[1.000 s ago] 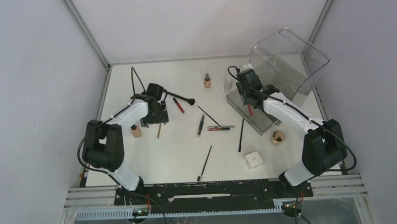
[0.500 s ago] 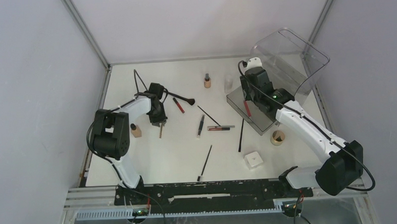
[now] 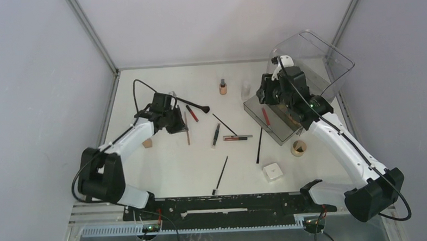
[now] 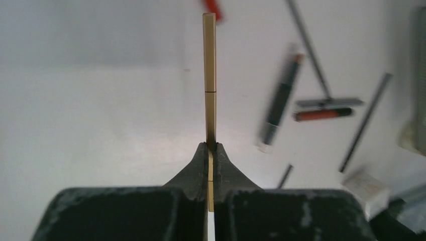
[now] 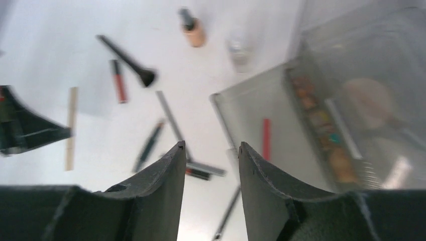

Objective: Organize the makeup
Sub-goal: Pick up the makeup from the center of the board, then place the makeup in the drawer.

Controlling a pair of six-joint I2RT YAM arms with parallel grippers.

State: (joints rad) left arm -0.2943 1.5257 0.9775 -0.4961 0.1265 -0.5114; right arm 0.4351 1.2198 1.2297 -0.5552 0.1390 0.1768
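My left gripper [image 4: 211, 146] is shut on a thin tan pencil [image 4: 209, 75] that sticks straight out ahead of it, left of centre above the table [image 3: 187, 133]. My right gripper [image 5: 211, 145] is open and empty, hovering over the front left of the clear bin [image 3: 313, 67]. A red lip stick [image 5: 265, 139] lies on the bin's floor. Loose makeup lies between the arms: a black brush [image 3: 197, 106], a red lip stick [image 3: 192, 113], a tan bottle [image 3: 222, 87], a black pencil [image 3: 216, 134] and a thin black brush [image 3: 220, 175].
A white box [image 3: 273, 171] and a round puff [image 3: 298, 147] sit at the front right. A small tan bottle [image 3: 147, 142] stands beside the left arm. The tipped bin also holds a palette [image 5: 321, 125]. Metal frame posts border the table.
My left gripper has shut on the tan pencil and carried it a little to the right. My right gripper has drawn back and up over the bin, staying open.
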